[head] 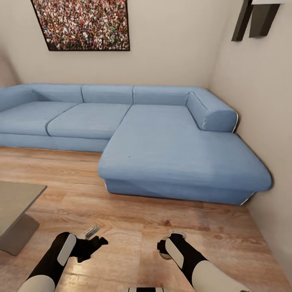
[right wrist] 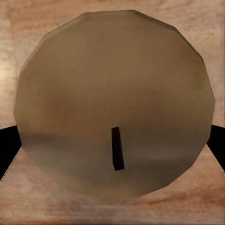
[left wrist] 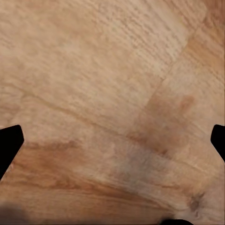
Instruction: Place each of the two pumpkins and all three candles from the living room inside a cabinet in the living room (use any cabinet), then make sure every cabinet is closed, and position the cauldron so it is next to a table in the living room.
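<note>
A candle (right wrist: pixel 112 84), an olive-brown round stub with a short black wick, sits between the two dark fingers of my right gripper (right wrist: pixel 112 143), which is shut on it above the wooden floor. In the head view, my right gripper (head: pixel 168 244) hangs low at the front with a beige sliver of the candle (head: pixel 164 255) under it. My left gripper (head: pixel 92 242) is beside it and stands open. The left wrist view shows its fingertips (left wrist: pixel 9 145) wide apart over bare floorboards. The pumpkins, the cabinet and the cauldron are out of view.
A large blue L-shaped sofa (head: pixel 162 142) spans the far wall, with its chaise reaching towards me. A grey table (head: pixel 16 198) pokes in at the left. A beige wall (head: pixel 263 121) runs close along the right. Wooden floor (head: pixel 134 219) lies between me and the sofa.
</note>
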Controlling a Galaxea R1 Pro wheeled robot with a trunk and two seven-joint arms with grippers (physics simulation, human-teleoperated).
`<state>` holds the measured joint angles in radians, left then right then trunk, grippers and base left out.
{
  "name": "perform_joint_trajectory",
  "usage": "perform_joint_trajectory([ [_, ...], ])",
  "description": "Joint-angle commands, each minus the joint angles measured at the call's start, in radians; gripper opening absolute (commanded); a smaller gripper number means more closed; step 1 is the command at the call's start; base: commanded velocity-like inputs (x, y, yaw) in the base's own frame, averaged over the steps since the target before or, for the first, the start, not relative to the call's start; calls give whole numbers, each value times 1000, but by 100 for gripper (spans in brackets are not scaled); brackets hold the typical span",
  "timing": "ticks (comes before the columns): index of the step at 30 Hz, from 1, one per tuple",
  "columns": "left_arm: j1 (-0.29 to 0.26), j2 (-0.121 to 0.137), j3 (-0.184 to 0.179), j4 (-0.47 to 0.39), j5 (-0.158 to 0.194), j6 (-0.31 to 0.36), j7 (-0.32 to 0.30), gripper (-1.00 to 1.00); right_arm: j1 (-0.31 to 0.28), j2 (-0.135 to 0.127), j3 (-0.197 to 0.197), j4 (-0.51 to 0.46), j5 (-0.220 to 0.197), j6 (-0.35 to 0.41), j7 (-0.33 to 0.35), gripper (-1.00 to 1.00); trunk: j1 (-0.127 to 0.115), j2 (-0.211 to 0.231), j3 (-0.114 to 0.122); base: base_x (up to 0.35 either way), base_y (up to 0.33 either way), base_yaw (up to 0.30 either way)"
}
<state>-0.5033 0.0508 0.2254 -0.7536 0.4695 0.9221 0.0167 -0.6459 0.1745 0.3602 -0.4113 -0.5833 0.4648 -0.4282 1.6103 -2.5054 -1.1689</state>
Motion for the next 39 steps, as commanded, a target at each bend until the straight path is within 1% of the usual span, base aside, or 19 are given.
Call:
perform_joint_trajectory([
  [1,0,-3,-1,-3,0,-3,18,100,0,0,0,0,-1,0,0,-100,0,0,4,0,0,161],
  [4,0,-9,-1,-11,0,-8,66,100,0,0,-1,0,-1,0,0,-100,-2,1,16,0,0,186],
  [7,0,-25,-2,-16,0,-10,110,100,0,0,-1,0,-1,0,0,-100,-3,2,27,-27,0,214],
  [12,0,-40,-6,-18,0,-26,150,100,0,0,-1,0,-1,-1,0,-100,-5,3,47,-237,0,120],
  [14,0,-46,-29,-18,-1,-33,159,100,0,0,-1,0,-1,-1,0,-100,-6,3,54,-153,0,23],
  [18,0,-53,-111,-18,-1,-46,182,100,0,0,-1,0,-1,-2,1,-100,-8,4,70,-44,0,-4],
  [22,0,-55,-142,-18,-1,-56,196,100,0,0,-1,0,-2,-2,1,-100,-10,5,89,-9,0,-116],
  [23,0,-55,-145,-18,-1,-57,197,100,0,0,-2,0,-2,-2,1,-100,-10,5,94,-3,0,-174],
  [27,0,-56,-150,-18,-1,-59,200,100,0,0,-2,0,-2,-2,2,-100,-26,33,111,-78,0,-154],
  [32,0,-58,-153,-18,-1,-67,201,100,0,0,-1,0,-2,-2,2,-100,-45,68,128,-276,0,-37],
  [35,0,-59,-153,-18,-1,-69,200,100,0,0,-2,0,-3,-3,2,-100,-45,68,128,-273,0,-50],
  [39,0,-59,-153,-18,-2,-69,200,100,0,0,-2,0,-3,-3,2,-100,-45,68,129,-90,0,-20],
])
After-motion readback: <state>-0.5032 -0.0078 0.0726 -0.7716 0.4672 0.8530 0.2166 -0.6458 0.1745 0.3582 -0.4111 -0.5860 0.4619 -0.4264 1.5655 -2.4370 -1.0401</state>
